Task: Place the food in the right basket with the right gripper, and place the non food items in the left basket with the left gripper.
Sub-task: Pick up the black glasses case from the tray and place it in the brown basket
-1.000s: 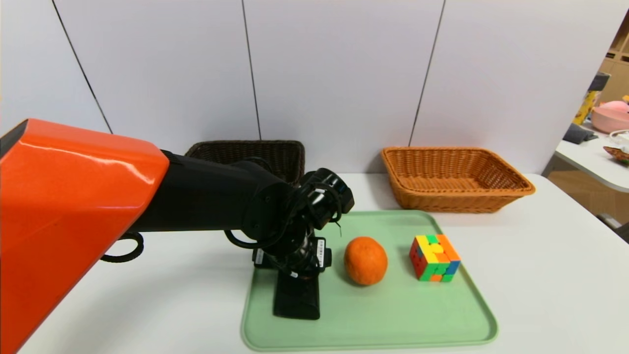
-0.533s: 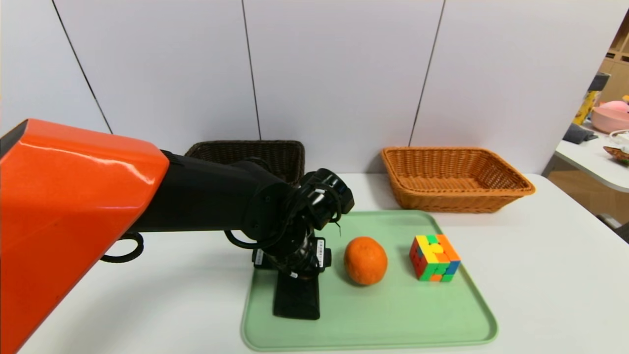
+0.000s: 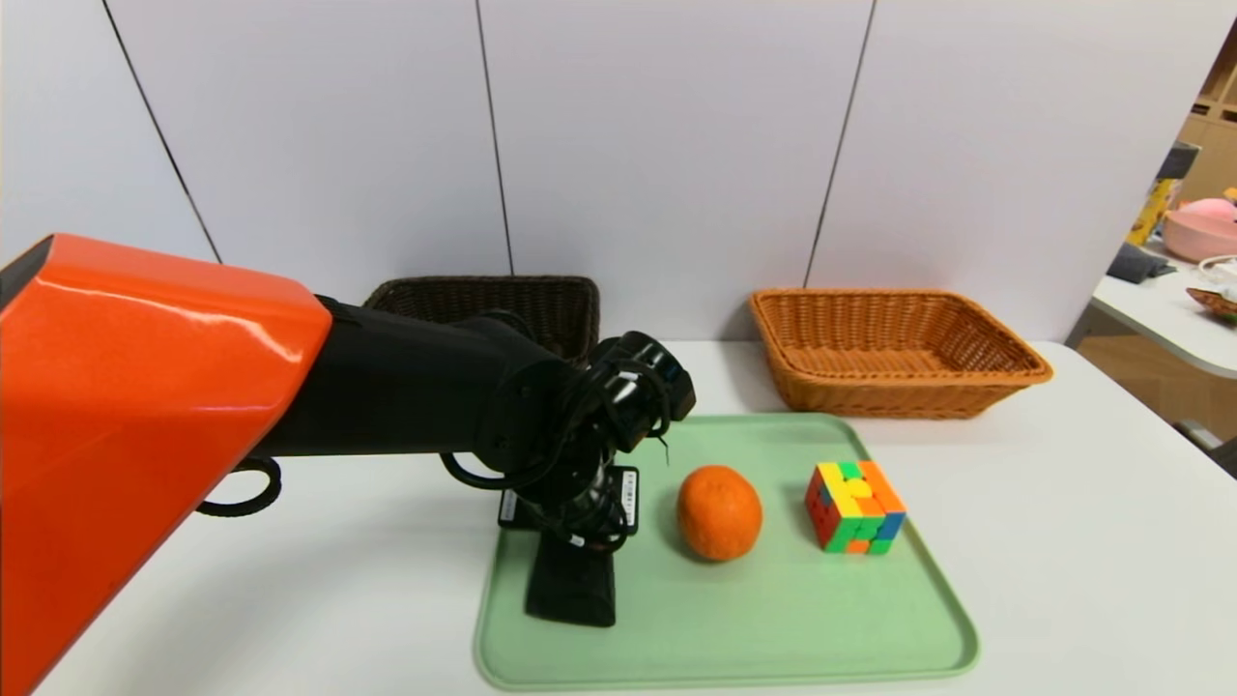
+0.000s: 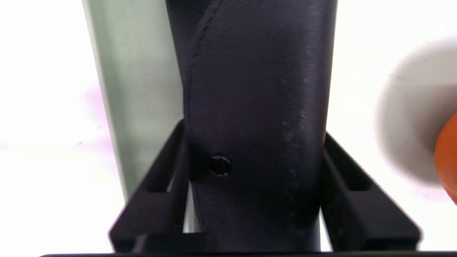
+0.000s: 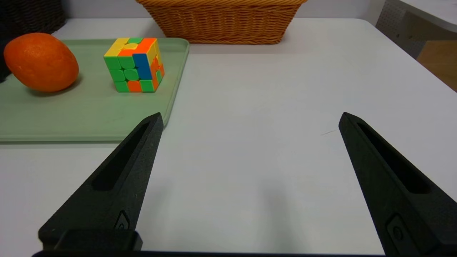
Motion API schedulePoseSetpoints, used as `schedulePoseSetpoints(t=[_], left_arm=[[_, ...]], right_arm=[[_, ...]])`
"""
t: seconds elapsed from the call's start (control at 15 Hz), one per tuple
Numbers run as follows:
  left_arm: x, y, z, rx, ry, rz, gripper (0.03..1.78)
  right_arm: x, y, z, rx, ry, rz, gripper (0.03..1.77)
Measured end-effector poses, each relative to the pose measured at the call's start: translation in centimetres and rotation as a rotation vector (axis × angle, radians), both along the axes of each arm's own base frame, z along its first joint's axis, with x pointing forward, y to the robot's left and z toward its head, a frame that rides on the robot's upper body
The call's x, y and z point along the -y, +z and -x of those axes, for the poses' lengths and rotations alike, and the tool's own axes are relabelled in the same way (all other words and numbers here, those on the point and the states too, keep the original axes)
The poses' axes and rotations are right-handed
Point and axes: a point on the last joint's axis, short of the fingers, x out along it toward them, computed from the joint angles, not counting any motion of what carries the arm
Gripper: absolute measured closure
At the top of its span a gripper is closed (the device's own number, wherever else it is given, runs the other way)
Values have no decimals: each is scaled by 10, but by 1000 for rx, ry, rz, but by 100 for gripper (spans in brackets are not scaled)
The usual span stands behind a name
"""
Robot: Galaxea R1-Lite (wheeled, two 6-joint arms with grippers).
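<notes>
A long black pouch (image 3: 570,590) lies at the left end of the green tray (image 3: 773,619). My left gripper (image 3: 570,532) reaches down over its far end. In the left wrist view both fingers press the sides of the pouch (image 4: 257,71), so the left gripper (image 4: 254,128) is shut on it. The orange (image 3: 719,512) sits mid-tray, and the puzzle cube (image 3: 854,507) stands to its right. The dark brown basket (image 3: 541,309) is behind my left arm, the orange-tan basket (image 3: 889,396) at the back right. My right gripper (image 5: 250,116) hangs open and empty over bare table, right of the tray.
The right wrist view shows the orange (image 5: 41,61), the cube (image 5: 135,65) and the tan basket (image 5: 221,21) ahead of it. A side table with clutter (image 3: 1198,280) stands off the right edge. A black cable loop (image 3: 242,488) hangs by my left arm.
My left gripper's fingers have closed in on the pouch. The pouch's near end has swung slightly to the left. The orange and cube have not moved.
</notes>
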Motion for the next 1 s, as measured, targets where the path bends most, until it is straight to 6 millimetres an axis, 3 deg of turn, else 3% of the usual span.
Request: schedulePoseSetpoints(t=[0.2,0.67,1.0], left_arm=[[0,0,0,3,1,2,103],[-1,5,2,5,-3,8,105],[-10,28,8,46,-5,45,108]], right_arm=[[0,0,0,0,0,0,10],[0,0,0,0,0,0,10],[0,0,0,0,0,0,10]])
